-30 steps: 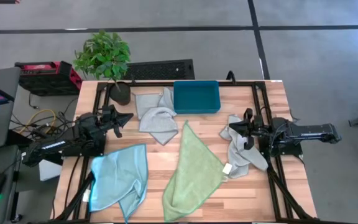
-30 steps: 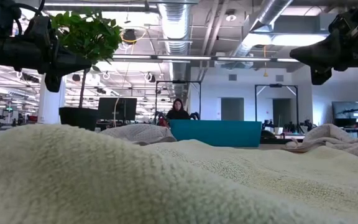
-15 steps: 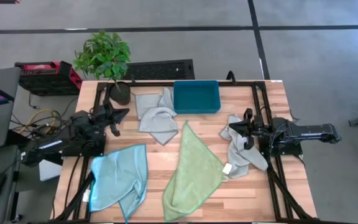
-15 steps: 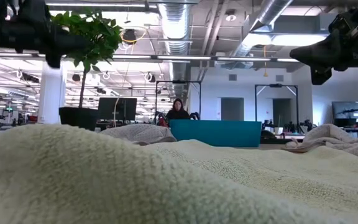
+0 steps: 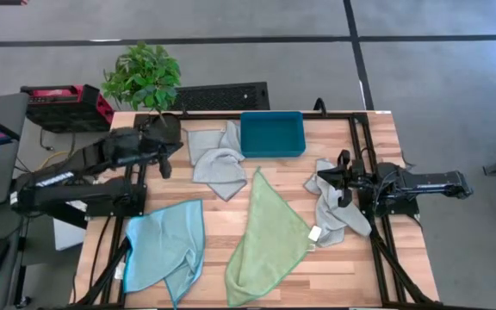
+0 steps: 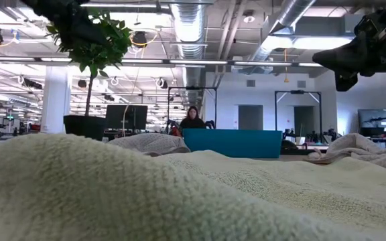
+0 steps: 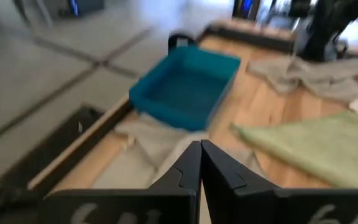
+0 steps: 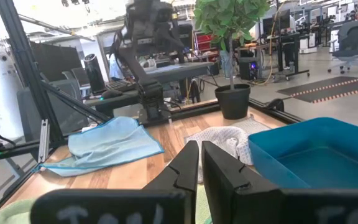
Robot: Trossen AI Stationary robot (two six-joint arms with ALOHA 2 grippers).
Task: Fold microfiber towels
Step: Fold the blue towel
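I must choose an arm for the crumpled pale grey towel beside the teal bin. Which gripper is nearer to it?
Left. The left gripper hovers just beside the crumpled pale grey microfiber towel; the right gripper waits across the table, over another grey towel.

Your left gripper (image 5: 164,153) is up high at the back left with fingers shut tight, and your right gripper (image 5: 341,178) waits raised, nearly closed.
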